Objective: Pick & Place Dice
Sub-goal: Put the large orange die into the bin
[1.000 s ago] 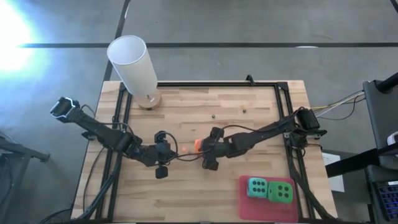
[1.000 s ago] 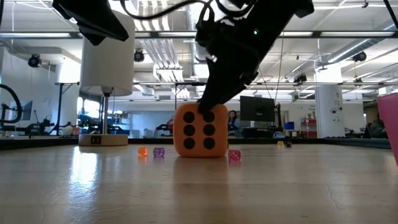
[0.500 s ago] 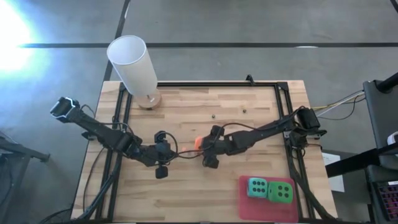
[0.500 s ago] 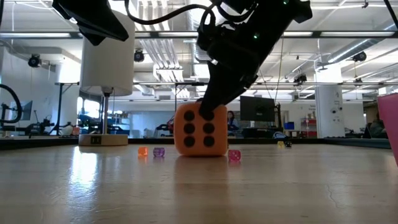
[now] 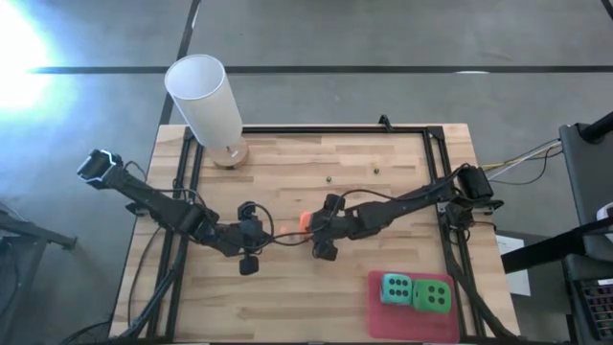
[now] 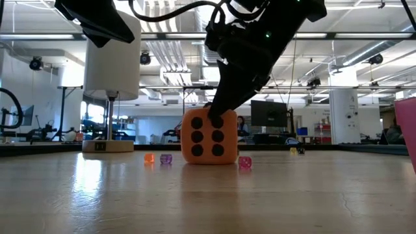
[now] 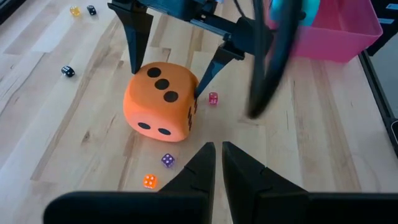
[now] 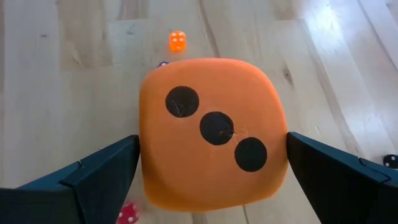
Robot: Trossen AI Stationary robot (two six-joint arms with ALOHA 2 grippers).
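Orange die [image 8: 211, 132] sits mid-table between open right hand [image 7: 168, 59] fingers.

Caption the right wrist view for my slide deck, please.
Right gripper, jaws open, straddling the orange die on the wooden table, three pips up.

A die [image 5: 305, 221] sits mid-desk [image 5: 364, 163]. Left of the die is the left tool [image 5: 251, 234]; right of it, straddling it, the right tool [image 5: 326, 228]. The lamp [image 5: 207, 101] stands far behind-left of the die; the bin [image 5: 383, 314] with two dice [image 5: 415, 292] lies front-right.
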